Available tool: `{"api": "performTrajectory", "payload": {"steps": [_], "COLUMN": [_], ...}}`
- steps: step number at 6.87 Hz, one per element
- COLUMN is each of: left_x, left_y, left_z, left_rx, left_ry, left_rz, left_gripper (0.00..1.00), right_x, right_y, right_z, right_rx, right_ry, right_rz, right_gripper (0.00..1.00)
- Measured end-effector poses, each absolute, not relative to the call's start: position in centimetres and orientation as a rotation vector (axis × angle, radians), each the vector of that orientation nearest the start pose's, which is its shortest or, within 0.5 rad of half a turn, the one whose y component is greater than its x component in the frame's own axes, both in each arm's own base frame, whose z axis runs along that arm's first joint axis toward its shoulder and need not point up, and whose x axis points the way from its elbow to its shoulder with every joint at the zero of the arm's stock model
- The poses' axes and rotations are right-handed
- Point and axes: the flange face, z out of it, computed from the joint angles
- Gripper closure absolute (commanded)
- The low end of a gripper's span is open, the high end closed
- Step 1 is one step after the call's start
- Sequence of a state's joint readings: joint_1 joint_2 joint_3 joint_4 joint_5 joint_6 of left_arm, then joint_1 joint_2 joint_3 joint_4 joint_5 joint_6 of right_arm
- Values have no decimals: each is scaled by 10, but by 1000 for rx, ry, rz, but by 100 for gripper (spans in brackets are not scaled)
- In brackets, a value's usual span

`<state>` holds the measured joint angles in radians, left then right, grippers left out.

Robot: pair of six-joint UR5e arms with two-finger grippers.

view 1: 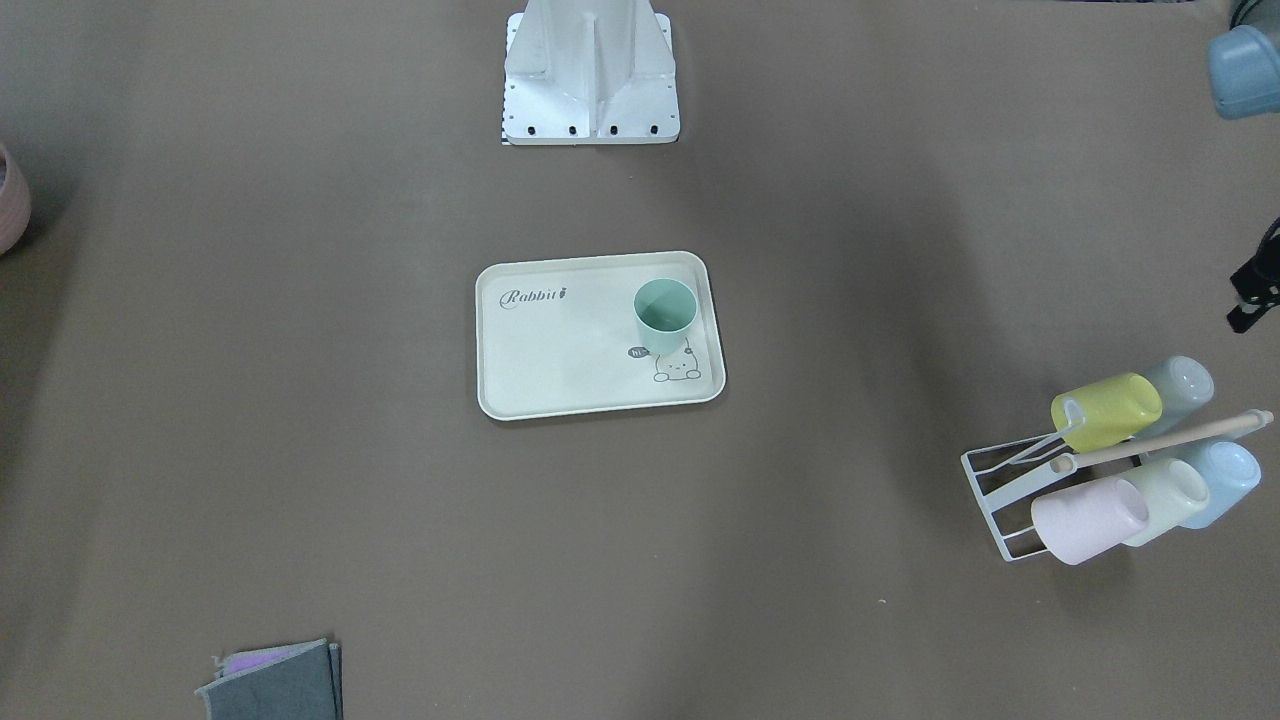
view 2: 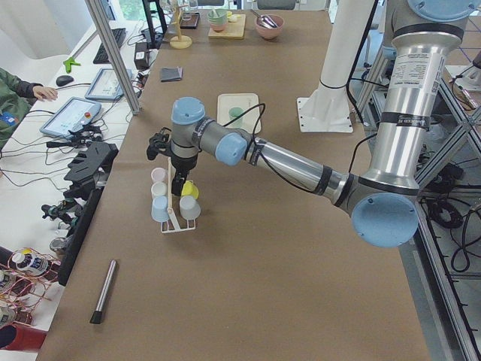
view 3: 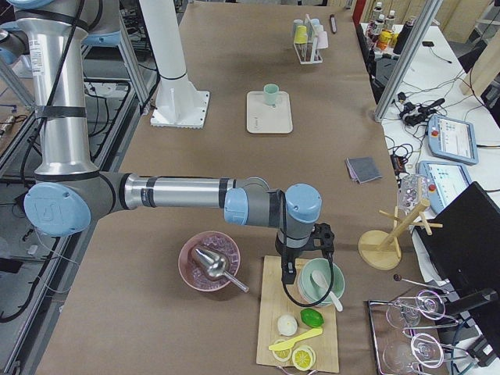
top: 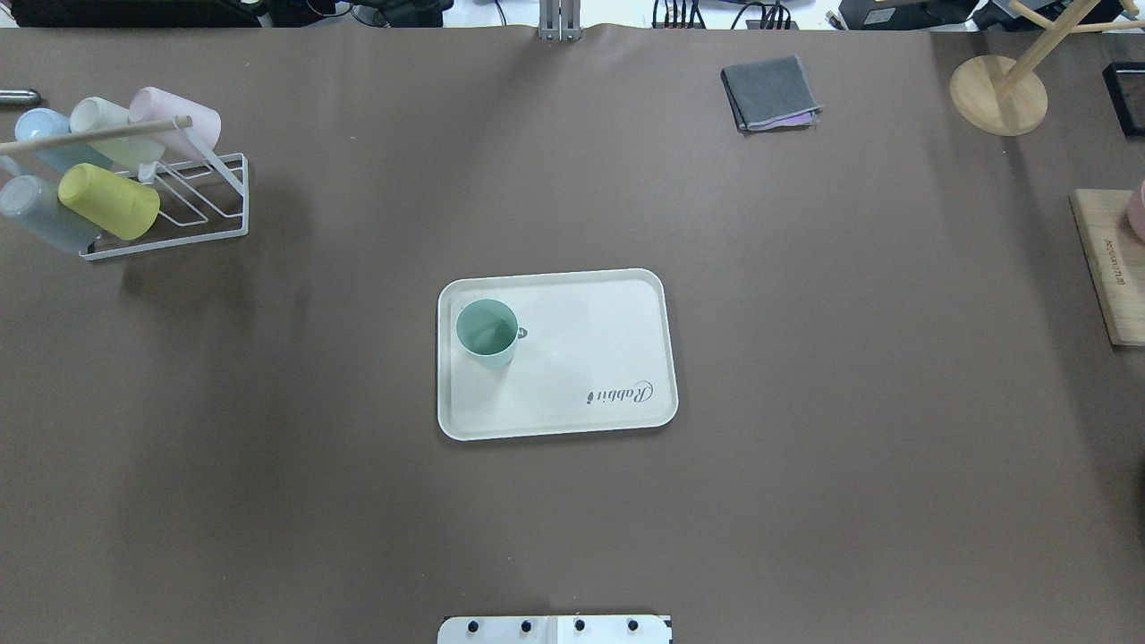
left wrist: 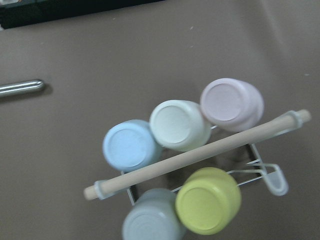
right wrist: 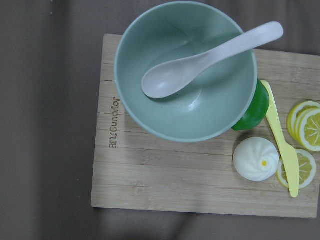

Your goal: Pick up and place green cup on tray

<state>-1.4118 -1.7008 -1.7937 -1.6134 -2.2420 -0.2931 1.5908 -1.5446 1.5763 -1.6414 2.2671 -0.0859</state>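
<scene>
Upright and mouth-up, the green cup (view 1: 664, 315) stands on the tray (view 1: 560, 370), in the tray's far-left corner as the robot sees it, beside the small rabbit drawing; nothing grips it. The "Rabbit" script occupies the opposite, near-right corner. The tray lies flat at the middle of the brown worktop (view 1: 300, 400), its long sides running left to right.

Far left on the worktop, well apart from the tray, a white wire rack (view 1: 1000, 490) holds five cups upside down: a yellow cup (view 1: 1105, 410), a pink cup (view 1: 1088, 520), a pale whitish-green cup (view 1: 1165, 500), a light blue cup (view 1: 1220, 483) and a grey-blue cup (view 1: 1180, 383). A wooden rod (view 1: 1170, 438) runs across the rack's top. The left claw (view 2: 178, 184) hangs over this rack, pointing down; its fingers are apart.

Far right of centre lies a folded grey cloth (top: 769, 92). At the worktop's right end the right claw (view 3: 297, 262) hangs over a green bowl (right wrist: 185, 70) with a white spoon (right wrist: 210, 57) in it; its fingers are likewise apart. The bowl rests on a wooden board (right wrist: 165, 175), along with a white bun (right wrist: 256, 158), lemon slices (right wrist: 305, 125) and a yellow knife (right wrist: 282, 140). Just beside the board, on the robot's side, stands a pink bowl (view 3: 187, 254) holding a metal scoop (view 3: 212, 264).
</scene>
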Motion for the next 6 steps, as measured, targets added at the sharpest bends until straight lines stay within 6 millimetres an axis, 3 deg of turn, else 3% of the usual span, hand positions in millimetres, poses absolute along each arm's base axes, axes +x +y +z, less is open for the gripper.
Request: {"api": "performTrajectory", "payload": {"steps": [2,4,5,6], "left_x": [-48,-65,-67,-69], "left_y": [-526,-509,-507,-505], "left_z": [532,608,636,650], "left_rx": [119,8,-9,-5], "left_ry": [714,713,718,733], "left_rz": [6,-9,-6,14], "left_gripper": [1,1,1,1], "right_x": [79,79,79,79], "right_y": [-497,-497,-497,-497], "right_z": [658,658,659,659], "right_rx": [-5,-6,-7,-8], "right_ry": [-692,-689,-689,-689], "right_rz": [-50,-50,-51,-50], "right_gripper": [0,0,0,0]}}
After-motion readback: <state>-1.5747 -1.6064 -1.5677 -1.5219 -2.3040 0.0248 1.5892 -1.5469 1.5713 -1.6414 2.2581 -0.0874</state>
